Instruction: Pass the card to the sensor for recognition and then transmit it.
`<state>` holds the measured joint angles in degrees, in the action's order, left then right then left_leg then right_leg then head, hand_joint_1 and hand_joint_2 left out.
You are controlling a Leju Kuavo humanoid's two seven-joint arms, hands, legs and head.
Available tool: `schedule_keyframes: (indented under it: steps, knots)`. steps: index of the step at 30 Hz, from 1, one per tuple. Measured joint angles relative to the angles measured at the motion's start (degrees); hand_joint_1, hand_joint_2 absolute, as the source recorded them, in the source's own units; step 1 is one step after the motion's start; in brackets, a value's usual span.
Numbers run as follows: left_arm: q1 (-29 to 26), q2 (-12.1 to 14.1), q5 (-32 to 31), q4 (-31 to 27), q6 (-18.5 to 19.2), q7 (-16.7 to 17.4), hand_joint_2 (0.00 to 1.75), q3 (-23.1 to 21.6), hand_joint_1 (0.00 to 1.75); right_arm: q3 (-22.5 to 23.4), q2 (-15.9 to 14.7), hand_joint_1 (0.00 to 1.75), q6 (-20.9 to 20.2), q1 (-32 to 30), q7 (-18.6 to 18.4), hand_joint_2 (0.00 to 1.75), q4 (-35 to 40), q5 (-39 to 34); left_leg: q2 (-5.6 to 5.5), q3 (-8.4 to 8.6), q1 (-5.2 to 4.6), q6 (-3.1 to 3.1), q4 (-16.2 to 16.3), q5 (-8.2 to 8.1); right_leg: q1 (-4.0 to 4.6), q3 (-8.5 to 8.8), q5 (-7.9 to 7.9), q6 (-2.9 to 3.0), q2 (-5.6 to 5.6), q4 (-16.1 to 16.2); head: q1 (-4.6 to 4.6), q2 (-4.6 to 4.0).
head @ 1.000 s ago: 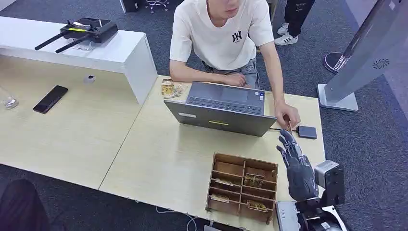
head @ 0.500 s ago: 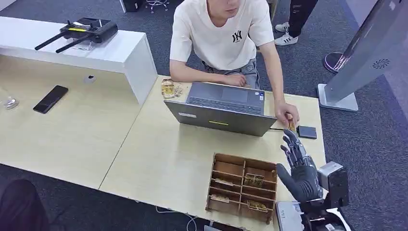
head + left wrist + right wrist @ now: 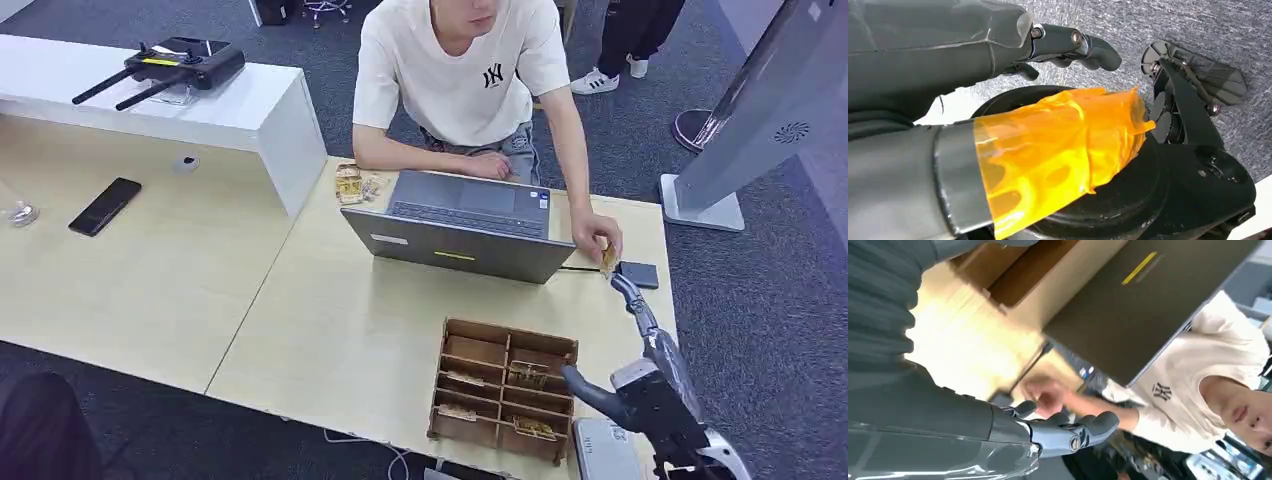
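By the sensor (image 3: 638, 274), card (image 3: 608, 256) in person's hand (image 3: 596, 238), just beyond right hand (image 3: 640, 320), fingers apart.

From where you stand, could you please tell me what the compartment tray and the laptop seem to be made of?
The compartment tray looks like thin unfinished plywood: brown, matte, with slotted dividers and darker cut edges. The laptop looks like grey metal, perhaps aluminium, with a smooth matte lid; painted plastic cannot be ruled out.

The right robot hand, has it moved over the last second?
Yes. The right robot hand has turned edge-on and shifted to the right.
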<state>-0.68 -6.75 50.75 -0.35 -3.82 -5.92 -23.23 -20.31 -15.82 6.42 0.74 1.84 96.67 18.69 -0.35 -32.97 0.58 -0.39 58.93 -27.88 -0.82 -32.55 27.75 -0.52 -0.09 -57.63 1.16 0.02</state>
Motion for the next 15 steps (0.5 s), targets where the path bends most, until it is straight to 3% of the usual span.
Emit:
schedule_keyframes:
  steps: [5, 6, 8, 9, 15]
  knots:
    - [0.0, 0.0, -0.4, 0.0, 0.0, 0.1, 0.00, 0.0, 0.00, -1.1, -1.6, 0.00, 2.3, -0.1, 0.0, 1.75, 0.7, 12.6, 0.00, 0.00, 0.00, 0.00, 0.0, 0.00, 0.00, 0.00, 0.00, 0.00, 0.00, 0.0, -0.02, 0.00]
    - [0.0, 0.0, -0.5, 0.0, 0.0, 0.2, 0.00, 0.0, 0.00, -1.4, -1.8, 0.07, 2.6, -0.1, 0.0, 1.75, 0.7, 13.9, 0.00, 0.00, 0.01, 0.00, 0.0, 0.00, 0.01, 0.00, 0.00, 0.00, 0.00, 0.0, 0.00, 0.00]
    - [0.1, 0.0, -0.6, 0.0, 0.1, 0.5, 0.00, -0.2, 0.00, -2.1, -2.0, 1.47, 3.1, 0.0, 0.1, 1.75, 0.7, 17.1, 0.00, 0.00, 0.01, 0.00, 0.0, 0.00, 0.01, 0.00, 0.00, 0.00, 0.00, 0.0, 0.00, 0.00]
    - [0.1, 0.0, -0.7, 0.0, 0.1, 0.5, 0.00, -0.2, 0.00, -2.5, -2.1, 1.75, 3.2, 0.1, 0.2, 1.75, 0.7, 17.7, 0.00, 0.00, 0.01, 0.00, 0.0, 0.00, 0.01, 0.00, 0.00, 0.00, 0.00, 0.0, -0.02, 0.00]
    - [0.1, 0.1, -0.7, 0.0, 0.3, 0.8, 0.00, -0.5, 0.00, -5.1, -2.3, 1.75, 3.0, 0.2, 0.6, 1.75, 0.6, 18.6, 0.00, 0.00, 0.01, 0.00, 0.0, 0.00, 0.01, 0.00, 0.00, 0.00, 0.00, 0.0, 0.00, 0.00]
